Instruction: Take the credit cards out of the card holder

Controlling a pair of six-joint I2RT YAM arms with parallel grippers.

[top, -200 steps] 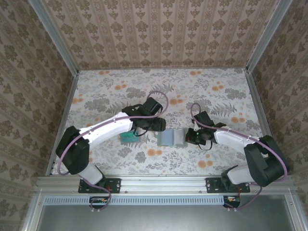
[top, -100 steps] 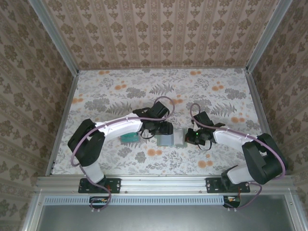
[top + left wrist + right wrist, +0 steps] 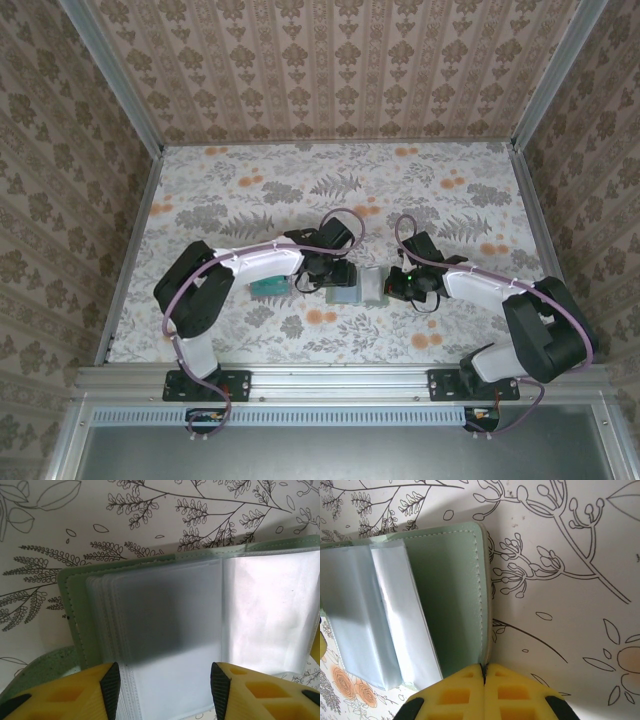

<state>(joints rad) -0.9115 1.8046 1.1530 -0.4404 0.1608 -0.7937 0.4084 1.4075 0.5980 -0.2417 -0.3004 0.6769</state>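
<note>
TABLETOP, mid-task: The left gripper is pictured over the left half of the card holder, having been brought across from a pos. nearer the credit cards over the last sec. Its elbow has been drawn in toward the base. Its jaws are held apart and have been narrowed only slightly. In the left wrist view they are seen either side of the stack of clear sleeves, w/ nothing yet pinched.

The right gripper has not been moved. In the right wrist view it is seen clenched on the near right edge of the pale green cover, so the holder is kept pinned open and flat on the floral table.

The shift is read as the start of another extraction: one arm as anchor, the other lined up on the sleeves.

Contents: the holder lies open btwn the two grippers, its frosted pockets fanned on both sides. No coloured card face can be made out in them. A grey cast sits on the left pages, but shadow or card cannot be told. Cards already out are stacked in a small teal-topped pile just left of the holder, beside the left arm and apart from the holder. How many are left inside cannot be judged.
</note>
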